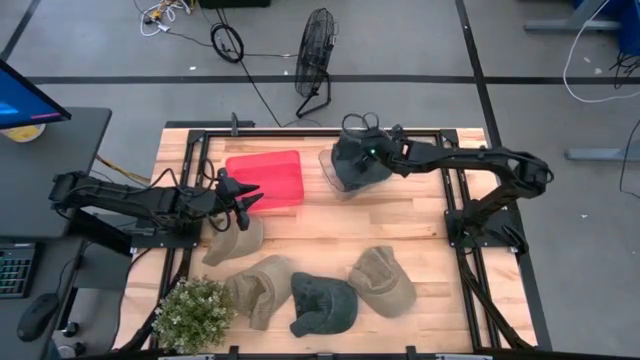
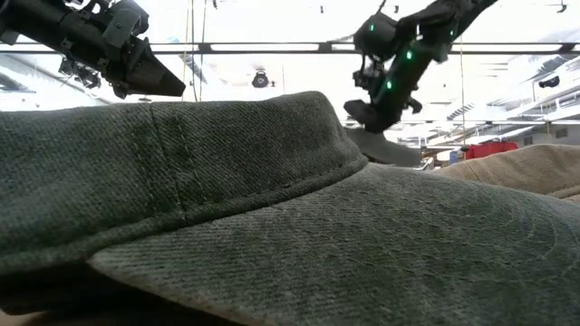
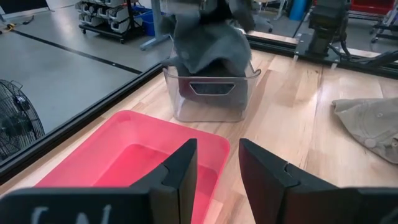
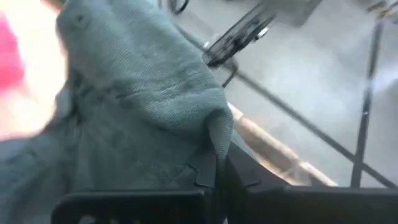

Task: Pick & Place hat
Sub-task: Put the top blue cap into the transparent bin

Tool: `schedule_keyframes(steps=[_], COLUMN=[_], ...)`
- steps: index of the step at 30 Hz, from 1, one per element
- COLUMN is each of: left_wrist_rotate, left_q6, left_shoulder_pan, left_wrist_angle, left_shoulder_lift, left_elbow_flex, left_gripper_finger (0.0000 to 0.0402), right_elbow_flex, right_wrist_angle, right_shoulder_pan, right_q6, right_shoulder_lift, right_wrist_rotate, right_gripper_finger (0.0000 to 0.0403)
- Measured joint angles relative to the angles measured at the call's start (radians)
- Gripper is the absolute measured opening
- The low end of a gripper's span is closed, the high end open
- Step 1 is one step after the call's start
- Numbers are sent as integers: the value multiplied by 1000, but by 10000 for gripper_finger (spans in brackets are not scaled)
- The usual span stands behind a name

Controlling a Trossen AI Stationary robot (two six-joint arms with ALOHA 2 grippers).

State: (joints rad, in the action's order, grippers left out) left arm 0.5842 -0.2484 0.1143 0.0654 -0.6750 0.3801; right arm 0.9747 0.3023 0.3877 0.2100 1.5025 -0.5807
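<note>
A grey-green hat hangs from my right gripper over the clear bin at the table's far middle; its lower part sits inside the bin. The right gripper is shut on this hat. My left gripper is open and hovers by the near left corner of the red bin, above a tan hat that lies flat on the table. In the left wrist view its fingers stand apart over the red bin's rim. My right gripper pinches a raised fold of the grey-green hat's cloth between its two fingers, coming from above. The hat hangs slack below the fingers, and its lower part rests in the clear bin.
Three more hats lie on the near half of the table: a tan one, a dark green one that fills the low view, and another tan one. A potted plant stands at the near left corner.
</note>
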Motion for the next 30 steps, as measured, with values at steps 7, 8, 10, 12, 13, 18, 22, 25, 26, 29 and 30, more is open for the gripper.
schedule_keyframes(steps=[7,8,10,12,13,18,22,25,26,29,30], left_wrist_rotate=[0,0,0,0,0,0,0,0,0,0,0], left_q6=[1,1,-2,-2,-2,-2,-3,-3,-3,-3,-3], left_shoulder_pan=[0,0,0,0,0,0,0,0,0,0,0], left_wrist_angle=[0,0,0,0,0,-1,-1,-1,-1,-1,-1], left_shoulder_lift=[0,0,0,0,0,0,0,0,0,0,0], left_elbow_flex=[0,0,0,0,0,0,0,0,0,0,0], left_gripper_finger=[122,122,122,122,122,122,122,122,122,122,122], right_elbow_flex=[-67,-71,-75,-75,-75,-75,-69,-41,-30,10,24], right_wrist_angle=[-101,-106,-100,-98,-97,-96,-82,-44,-31,19,39], right_shoulder_pan=[2,2,2,2,2,1,-15,-48,-60,-99,-114], right_q6=[-190,-215,-246,-253,-254,-276,-279,-292,-300,-319,-325], right_shoulder_lift=[37,40,43,45,46,46,34,13,4,-10,-12], right_wrist_rotate=[-10,3,37,54,61,77,78,85,85,86,85], right_gripper_finger=[9,10,15,25,32,83,127,152,158,175,180])
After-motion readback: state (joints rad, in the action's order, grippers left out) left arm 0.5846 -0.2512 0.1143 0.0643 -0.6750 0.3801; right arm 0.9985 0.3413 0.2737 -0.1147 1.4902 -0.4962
